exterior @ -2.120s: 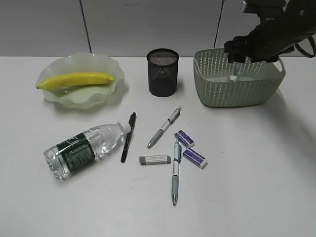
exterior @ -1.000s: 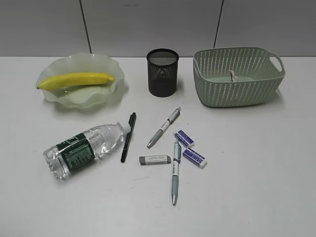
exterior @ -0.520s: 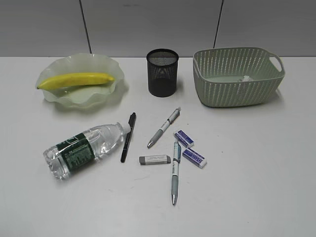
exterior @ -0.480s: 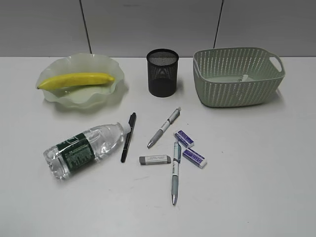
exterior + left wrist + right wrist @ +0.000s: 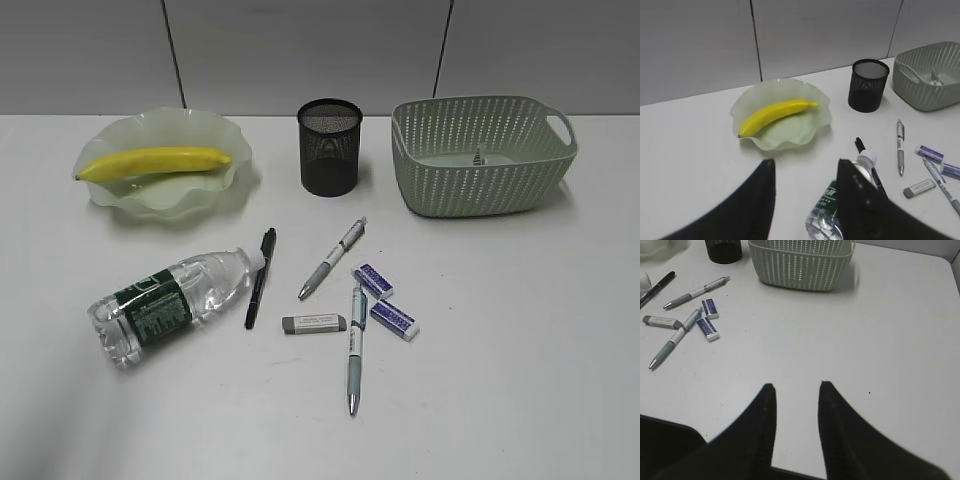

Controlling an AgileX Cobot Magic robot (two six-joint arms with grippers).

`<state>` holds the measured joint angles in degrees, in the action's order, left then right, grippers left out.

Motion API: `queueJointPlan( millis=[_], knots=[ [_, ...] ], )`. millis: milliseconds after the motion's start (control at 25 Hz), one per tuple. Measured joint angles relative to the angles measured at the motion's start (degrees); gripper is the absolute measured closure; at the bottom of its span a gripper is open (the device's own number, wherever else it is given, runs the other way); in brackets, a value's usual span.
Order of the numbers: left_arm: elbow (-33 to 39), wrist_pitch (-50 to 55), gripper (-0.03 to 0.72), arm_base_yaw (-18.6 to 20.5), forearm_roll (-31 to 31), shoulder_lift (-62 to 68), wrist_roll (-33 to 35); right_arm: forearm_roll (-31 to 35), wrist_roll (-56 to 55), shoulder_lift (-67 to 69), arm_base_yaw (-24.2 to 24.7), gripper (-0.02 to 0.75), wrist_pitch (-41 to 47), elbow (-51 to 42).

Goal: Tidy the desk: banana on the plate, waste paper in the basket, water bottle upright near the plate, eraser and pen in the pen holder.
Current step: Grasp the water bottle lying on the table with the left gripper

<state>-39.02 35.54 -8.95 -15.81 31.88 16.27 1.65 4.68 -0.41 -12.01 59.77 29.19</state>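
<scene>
A wide white desk [image 5: 520,380] spreads before me. The green basket [image 5: 484,155] sits at the far right edge with the waste paper [image 5: 478,157] inside; the plate [image 5: 165,195] at the far left holds the banana [image 5: 153,162]. The water bottle [image 5: 170,303] lies on its side toward the near left. The black pen holder [image 5: 329,146] stands mid-far edge. Pens and erasers lie centrally. My left pincer [image 5: 805,172] and right pincer [image 5: 796,390] both hang released, grasping nothing.

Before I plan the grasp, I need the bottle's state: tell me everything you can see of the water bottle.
The water bottle is clear plastic with a dark green label around its middle and a whitish cap. It lies on its side on the desk, cap pointing toward the black pen, which it appears to touch. Nothing holds it; the left gripper hangs away from it.
</scene>
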Motion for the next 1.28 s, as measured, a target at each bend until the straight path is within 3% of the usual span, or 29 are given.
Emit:
queueJointPlan(
  millis=[200, 400, 600, 800, 1000, 1280],
  knots=[
    [-8.7, 0.8, 0.366, 0.0, -5.8, 21.9, 9.3, 0.0, 0.0, 0.0, 0.0, 0.493, 0.0, 0.0],
    [-16.4, 5.6, 0.231, -0.6, -9.7, 39.0, 15.9, 0.0, -0.1, 0.0, 0.0, 0.493, -0.1, 0.0],
    [-19.7, 5.0, 0.188, -8.1, -8.7, 50.1, 21.1, 0.0, -0.1, 0.0, 0.0, 0.493, -0.1, 0.0],
    [-19.8, 0.9, 0.151, -15.0, -1.6, 58.4, 22.4, 0.0, -0.1, 0.0, 0.0, 0.494, -0.1, 0.0],
    [-19.8, -2.8, 0.085, -15.4, -1.6, 65.0, 22.4, 0.0, -0.1, 0.0, 0.0, 0.494, -0.1, 0.0],
    [-20.0, -5.8, 0.075, -16.7, -1.6, 70.1, 22.4, -0.5, -0.5, 0.0, 0.0, 0.494, -0.1, 0.0]
  ],
)
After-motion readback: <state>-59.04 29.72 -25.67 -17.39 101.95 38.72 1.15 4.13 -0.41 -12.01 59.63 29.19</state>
